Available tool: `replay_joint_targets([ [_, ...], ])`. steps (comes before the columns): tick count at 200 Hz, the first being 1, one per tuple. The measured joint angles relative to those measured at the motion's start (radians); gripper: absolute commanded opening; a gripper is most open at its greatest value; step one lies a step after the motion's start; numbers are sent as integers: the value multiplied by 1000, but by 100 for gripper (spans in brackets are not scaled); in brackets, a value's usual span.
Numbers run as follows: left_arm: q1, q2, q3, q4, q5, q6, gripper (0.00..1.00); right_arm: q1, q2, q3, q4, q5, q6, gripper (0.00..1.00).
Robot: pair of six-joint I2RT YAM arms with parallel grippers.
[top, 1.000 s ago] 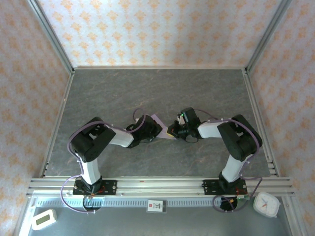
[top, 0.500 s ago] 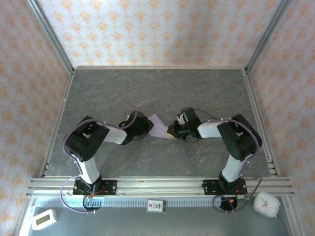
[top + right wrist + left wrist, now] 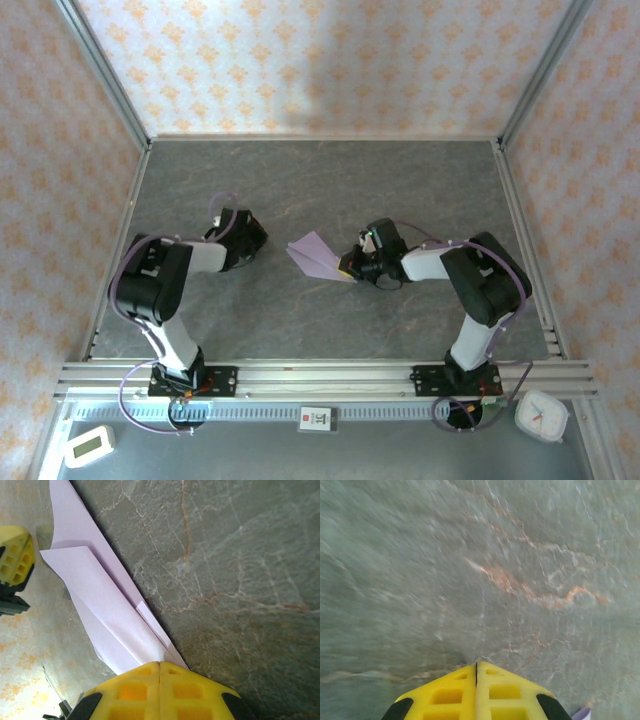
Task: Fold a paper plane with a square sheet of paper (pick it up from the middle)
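Lavender paper, folded into a slim pointed paper plane (image 3: pixel 102 605), juts forward from the tightly pinching right gripper (image 3: pixel 159 664), likely so its creases hold, while the left gripper (image 3: pixel 476 666), closed empty, sits well apart.

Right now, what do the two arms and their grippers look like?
The left arm and right arm have chunky black joints joined by white links, with a thin purple cable looping along each. The left gripper and right gripper have bright yellow fingers with square pockets moulded in, on black mounts.
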Motion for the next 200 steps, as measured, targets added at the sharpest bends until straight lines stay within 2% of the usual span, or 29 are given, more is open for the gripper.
replay_joint_targets([
  [10, -20, -27, 19, -40, -13, 5, 0, 0, -2, 3, -5, 0, -3, 0],
  [25, -103, -66, 63, -71, -12, 7, 0, 0, -3, 9, -16, -1, -7, 0],
  [48, -269, -72, 127, -46, 13, -6, 0, 0, -5, 18, -30, -1, -15, 0],
  [70, -359, -50, 130, -18, 28, -28, 0, 0, -10, 27, -42, -2, -19, 0],
  [133, -355, 108, 98, 9, 13, -50, 0, 0, -11, 86, -150, 4, -67, 0],
  [200, -355, 110, 76, 61, 1, -27, 0, 13, -16, 219, -330, 19, -95, 0],
])
